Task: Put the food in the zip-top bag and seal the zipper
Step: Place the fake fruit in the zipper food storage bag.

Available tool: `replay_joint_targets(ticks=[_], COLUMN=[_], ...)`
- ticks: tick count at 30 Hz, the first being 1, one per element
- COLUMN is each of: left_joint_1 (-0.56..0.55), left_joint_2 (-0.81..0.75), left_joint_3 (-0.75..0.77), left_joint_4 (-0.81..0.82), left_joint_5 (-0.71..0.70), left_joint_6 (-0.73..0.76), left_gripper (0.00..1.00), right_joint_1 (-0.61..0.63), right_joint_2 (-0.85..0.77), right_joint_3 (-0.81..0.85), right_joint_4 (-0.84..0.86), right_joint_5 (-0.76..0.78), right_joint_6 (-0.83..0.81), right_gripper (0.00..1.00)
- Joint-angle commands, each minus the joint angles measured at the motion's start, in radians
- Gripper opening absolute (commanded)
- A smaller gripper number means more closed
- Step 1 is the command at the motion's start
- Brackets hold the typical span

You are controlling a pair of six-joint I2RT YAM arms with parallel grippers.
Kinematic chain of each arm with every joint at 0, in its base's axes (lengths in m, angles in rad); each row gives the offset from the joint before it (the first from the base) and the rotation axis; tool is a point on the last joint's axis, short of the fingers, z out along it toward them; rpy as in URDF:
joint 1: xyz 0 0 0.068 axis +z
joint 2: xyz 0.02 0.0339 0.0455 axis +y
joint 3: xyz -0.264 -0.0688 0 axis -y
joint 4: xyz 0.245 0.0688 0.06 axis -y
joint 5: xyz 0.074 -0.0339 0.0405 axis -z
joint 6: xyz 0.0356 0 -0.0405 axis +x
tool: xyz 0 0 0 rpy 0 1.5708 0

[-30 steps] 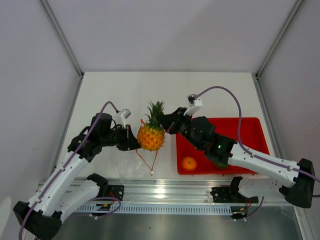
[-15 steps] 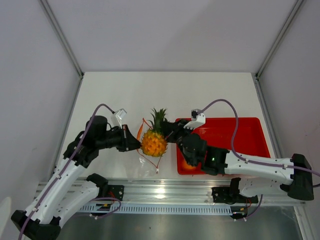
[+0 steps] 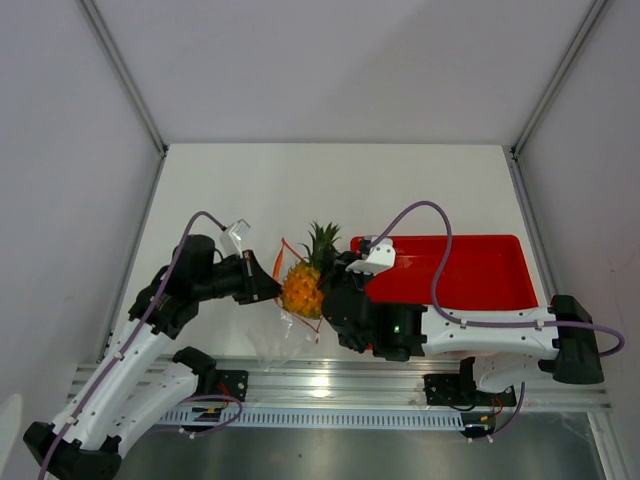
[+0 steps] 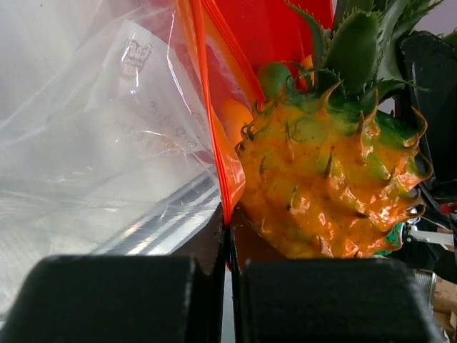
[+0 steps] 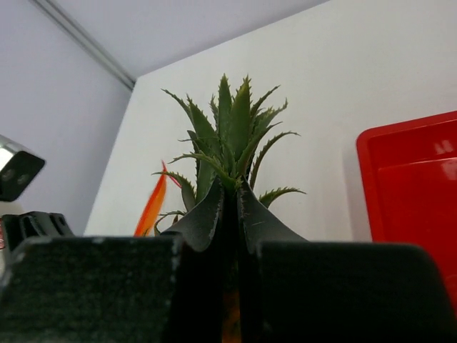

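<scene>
While left jaws pinch zipper (image 4: 205,107), right jaws hold pineapple (image 4: 328,186), maybe bagged

Robot lab cell, white panel walls (image 3: 340,60), alu rail (image 3: 330,375), white table (image 3: 400,190)

A white table (image 3: 250,190) fills the enclosure, mostly bare toward its far side. A red tray (image 3: 490,275) lies flat on its right half, close to the near edge. Left of the tray, the clear zip-top bag (image 3: 272,340) rests its lower part on the surface (its upper edge is lifted), just beside the metal rail (image 3: 330,375) along the near edge.
</scene>
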Motion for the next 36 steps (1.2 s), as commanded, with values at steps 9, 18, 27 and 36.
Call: replay_joint_targets(ticks=[9, 18, 27, 36], left_joint_1=[-0.007, -0.007, -0.007, -0.008], left_joint_2=[-0.057, -0.039, -0.051, -0.114], left_joint_3=[0.060, 0.047, -0.021, -0.058], left_joint_4=[0.034, 0.089, 0.155, 0.241], left_joint_5=[-0.029, 0.017, -0.022, -0.060], left_joint_6=[0.003, -0.027, -0.107, -0.204], left_gripper=[0.01, 0.01, 0.00, 0.01], right_joint_1=[0.009, 0.035, 0.034, 0.057], right_joint_2=[0.044, 0.086, 0.179, 0.265], right_joint_3=[0.061, 0.068, 0.361, 0.423], right_joint_4=[-0.400, -0.162, -0.577, -0.841], right_joint_5=[0.181, 0.101, 0.173, 0.112], right_joint_6=[0.181, 0.000, 0.324, 0.564], right_gripper=[0.00, 0.00, 0.00, 0.00])
